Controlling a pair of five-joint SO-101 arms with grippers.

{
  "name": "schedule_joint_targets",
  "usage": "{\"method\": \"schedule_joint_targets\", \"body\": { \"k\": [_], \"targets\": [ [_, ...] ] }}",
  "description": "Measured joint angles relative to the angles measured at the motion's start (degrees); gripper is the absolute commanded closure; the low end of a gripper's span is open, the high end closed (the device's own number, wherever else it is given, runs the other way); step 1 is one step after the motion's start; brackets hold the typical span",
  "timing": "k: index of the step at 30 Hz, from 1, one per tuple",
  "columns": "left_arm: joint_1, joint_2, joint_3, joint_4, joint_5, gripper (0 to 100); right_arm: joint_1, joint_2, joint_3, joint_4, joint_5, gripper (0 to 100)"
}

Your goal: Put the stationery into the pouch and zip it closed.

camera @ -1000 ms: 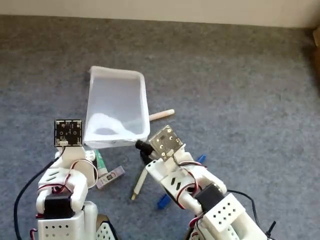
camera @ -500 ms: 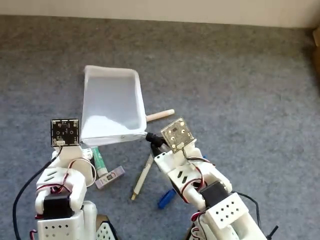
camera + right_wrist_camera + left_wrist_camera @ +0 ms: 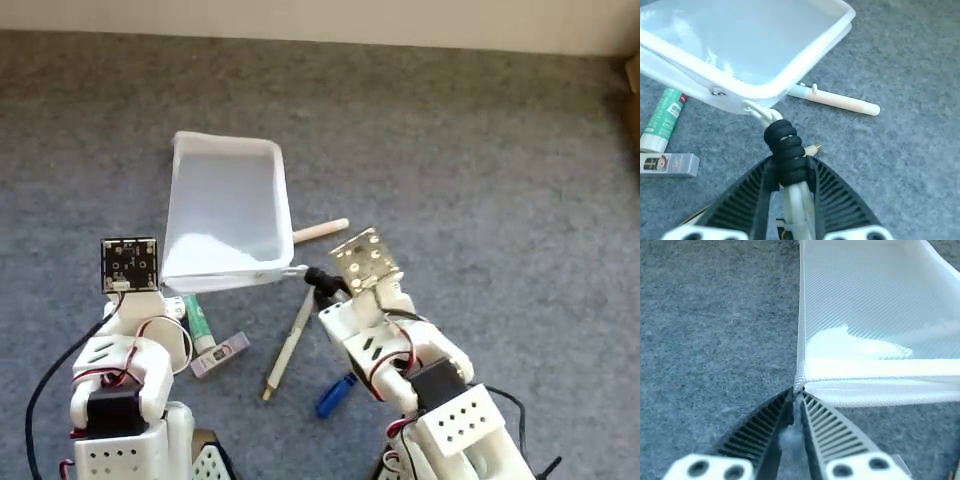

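The translucent white pouch (image 3: 225,205) has its near corners held up above the grey carpet. My left gripper (image 3: 797,392) is shut on its near left corner, below the camera block in the high view (image 3: 168,290). My right gripper (image 3: 789,167) is shut on the black zipper pull (image 3: 785,145) at the pouch's near right corner (image 3: 318,283). Loose stationery lies around: a green glue stick (image 3: 198,322), a small grey box (image 3: 220,354), a cream pen (image 3: 288,345) under the right gripper, a blue item (image 3: 336,394), and a cream marker (image 3: 320,230) beside the pouch's right edge.
Grey carpet (image 3: 480,160) stretches open to the right and beyond the pouch. A pale wall strip (image 3: 320,15) runs along the far edge. Both arm bases crowd the near edge.
My right gripper has moved to the right with the black zipper pull, uncovering more of the cream pen. The pouch has shifted slightly left. The left arm has barely moved.
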Motion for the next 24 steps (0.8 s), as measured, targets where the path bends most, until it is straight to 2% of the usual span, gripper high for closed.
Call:
{"method": "schedule_joint_targets", "body": {
  "k": [4,11,13,18,24],
  "targets": [
    [0.0,0.0,0.0,0.0,0.0,97,3.43,0.0,0.0,0.18,-1.32,99.3],
    [0.0,0.0,0.0,0.0,0.0,96,3.6,0.0,0.0,0.18,-1.58,99.3],
    [0.0,0.0,0.0,0.0,0.0,91,2.37,0.0,0.0,0.18,-1.58,99.3],
    [-0.79,-0.09,0.7,-0.09,-0.18,70,1.49,0.0,0.0,0.44,-1.67,99.3],
    [-1.41,0.0,4.84,-5.45,1.67,70,1.49,-1.32,-0.09,3.87,-1.67,99.3]
  ]
}}
